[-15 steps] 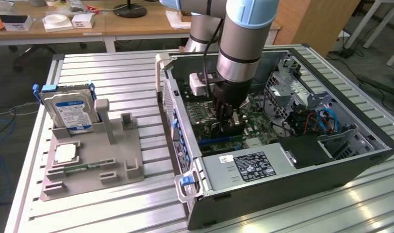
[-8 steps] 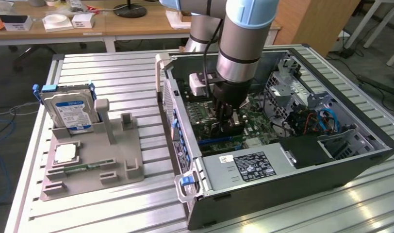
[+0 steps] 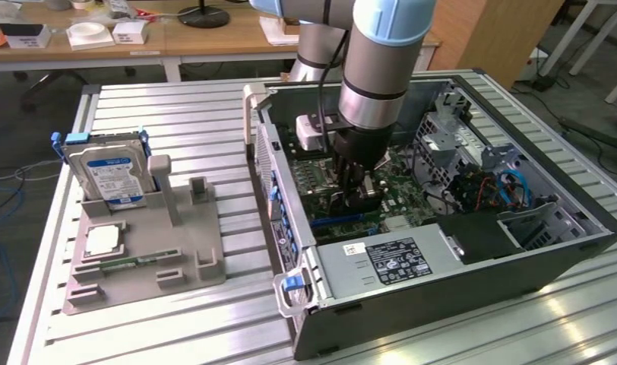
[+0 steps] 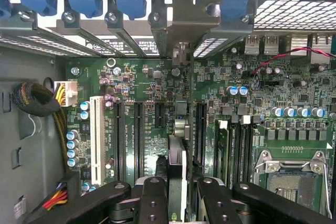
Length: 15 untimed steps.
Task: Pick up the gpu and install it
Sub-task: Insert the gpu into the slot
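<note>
Black pincer (image 4: 177, 182) grips gpu (image 4: 177, 156) edge-on, seemingly above motherboard (image 4: 147, 87) slot.

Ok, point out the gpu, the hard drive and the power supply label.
gpu (image 4: 177, 177): wrist view, on the card's upper edge between the gripper's fingers.
hard drive (image 3: 108, 173): exterior view, on its blue-white label, standing in the grey holder.
power supply label (image 3: 392, 257): exterior view, on the middle of the dark sticker.

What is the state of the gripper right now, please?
Gripper: jaws closed on the gpu, held edge-on over the motherboard slots.
</note>
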Motion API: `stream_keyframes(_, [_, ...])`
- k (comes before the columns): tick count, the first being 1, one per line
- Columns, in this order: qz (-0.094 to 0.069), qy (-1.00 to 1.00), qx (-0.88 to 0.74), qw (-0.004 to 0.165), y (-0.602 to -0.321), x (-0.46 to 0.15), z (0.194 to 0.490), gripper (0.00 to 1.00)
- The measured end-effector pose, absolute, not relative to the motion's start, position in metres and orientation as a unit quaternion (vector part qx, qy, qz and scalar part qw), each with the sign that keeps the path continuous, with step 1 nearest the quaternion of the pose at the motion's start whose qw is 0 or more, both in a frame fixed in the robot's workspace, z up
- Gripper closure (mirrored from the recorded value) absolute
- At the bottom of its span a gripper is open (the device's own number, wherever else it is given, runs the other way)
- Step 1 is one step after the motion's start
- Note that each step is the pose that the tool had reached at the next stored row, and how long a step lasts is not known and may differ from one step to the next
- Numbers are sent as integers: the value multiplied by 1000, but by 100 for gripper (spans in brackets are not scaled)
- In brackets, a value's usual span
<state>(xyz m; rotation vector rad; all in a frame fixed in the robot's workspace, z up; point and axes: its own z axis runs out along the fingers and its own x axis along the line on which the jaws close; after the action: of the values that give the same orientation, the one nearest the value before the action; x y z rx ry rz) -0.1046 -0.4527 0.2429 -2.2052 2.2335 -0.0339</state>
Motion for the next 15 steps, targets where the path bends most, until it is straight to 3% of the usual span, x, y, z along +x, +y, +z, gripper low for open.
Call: stream_keyframes(15, [-11,712,-703,1,-453,-105,241,73])
